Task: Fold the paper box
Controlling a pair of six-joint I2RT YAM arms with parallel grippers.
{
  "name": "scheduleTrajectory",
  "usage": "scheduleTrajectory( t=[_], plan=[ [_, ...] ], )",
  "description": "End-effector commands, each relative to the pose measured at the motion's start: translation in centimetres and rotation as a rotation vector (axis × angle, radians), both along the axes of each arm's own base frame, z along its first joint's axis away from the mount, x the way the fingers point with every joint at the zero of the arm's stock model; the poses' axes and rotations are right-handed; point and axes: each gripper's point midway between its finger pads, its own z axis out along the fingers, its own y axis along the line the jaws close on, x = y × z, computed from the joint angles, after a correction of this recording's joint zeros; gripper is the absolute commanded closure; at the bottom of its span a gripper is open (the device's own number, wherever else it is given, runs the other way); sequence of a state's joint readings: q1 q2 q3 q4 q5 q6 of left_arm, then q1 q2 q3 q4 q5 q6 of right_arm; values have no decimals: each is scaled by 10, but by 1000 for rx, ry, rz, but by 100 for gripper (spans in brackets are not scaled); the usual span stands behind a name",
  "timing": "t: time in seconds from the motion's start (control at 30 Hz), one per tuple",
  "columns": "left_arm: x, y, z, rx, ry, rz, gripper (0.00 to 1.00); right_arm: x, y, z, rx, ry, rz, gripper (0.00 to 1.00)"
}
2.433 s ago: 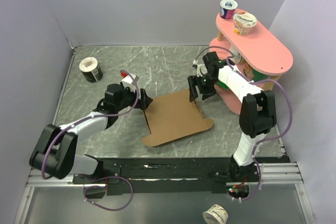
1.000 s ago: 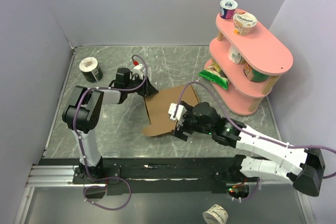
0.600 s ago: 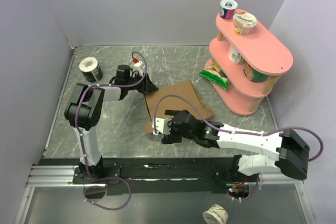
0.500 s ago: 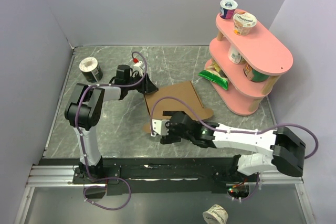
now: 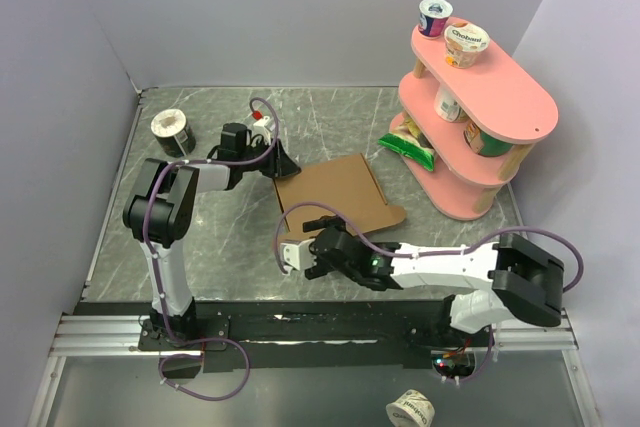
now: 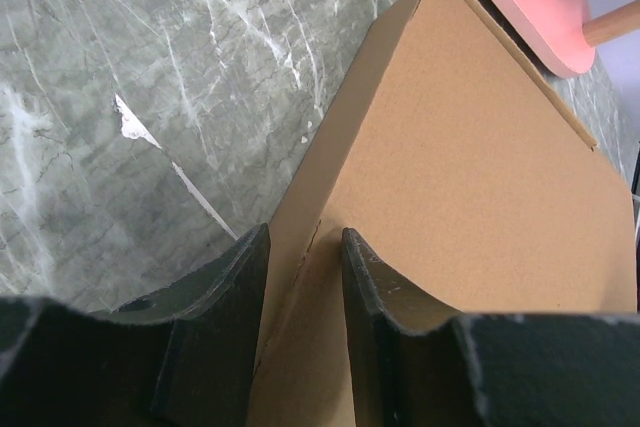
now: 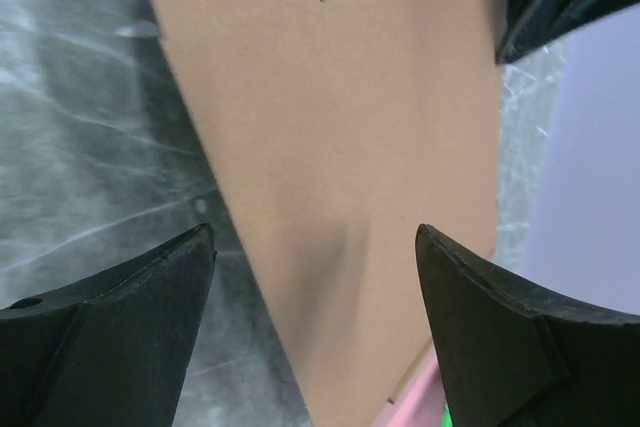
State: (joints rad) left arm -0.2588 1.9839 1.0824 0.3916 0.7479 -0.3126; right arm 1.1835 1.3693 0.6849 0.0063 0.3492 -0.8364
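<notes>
Brown paper box (image 5: pixel 335 197) runs lengthwise from left tool (image 6: pixel 305 244), clamped on its wall, toward pink shelf (image 5: pixel 505 97); right tool (image 7: pixel 315 237) open.

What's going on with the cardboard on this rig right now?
Two arms are working on the paper box, a brown cardboard box with its walls standing and its lid folded over, the front flap still out. The left gripper is closed around the edge where the side wall meets the top at the box's far left corner. The right gripper is open and sits low by the near left end of the cardboard, holding nothing. The box is not yet fully folded into shape.
</notes>
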Motion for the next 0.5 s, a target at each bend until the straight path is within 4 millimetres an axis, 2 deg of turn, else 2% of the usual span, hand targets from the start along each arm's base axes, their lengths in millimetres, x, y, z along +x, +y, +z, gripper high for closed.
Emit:
scheduleTrajectory(
  t=[0.0, 0.17, 0.2, 0.23, 0.27, 0.3, 0.4, 0.43, 0.47],
  plan=[
    [-3, 23, -46, 97, 109, 67, 60, 15, 1, 0, -24, -119, -42, 15],
    [-3, 22, -45, 95, 106, 66, 60, 24, 0, -6, -46, -201, -67, 23],
    [-3, 22, -45, 94, 107, 65, 60, 27, 2, -1, -34, -234, -62, 25],
    [-3, 22, -44, 92, 106, 64, 60, 27, 0, -2, -46, -246, -69, 29],
    [-3, 22, -44, 91, 105, 63, 59, 28, 0, -2, -49, -252, -73, 40],
    [-3, 20, -43, 86, 104, 57, 58, 27, 1, -1, -54, -258, -69, 44],
    [-2, 18, -31, 59, 90, 56, 45, 28, -1, 0, -77, -268, -84, 56],
    [1, 18, -25, 44, 72, 58, 31, 29, -2, 1, -80, -269, -89, 58],
    [3, 16, -18, 25, 70, 63, 23, 28, -1, 2, -82, -267, -85, 63]
  ],
)
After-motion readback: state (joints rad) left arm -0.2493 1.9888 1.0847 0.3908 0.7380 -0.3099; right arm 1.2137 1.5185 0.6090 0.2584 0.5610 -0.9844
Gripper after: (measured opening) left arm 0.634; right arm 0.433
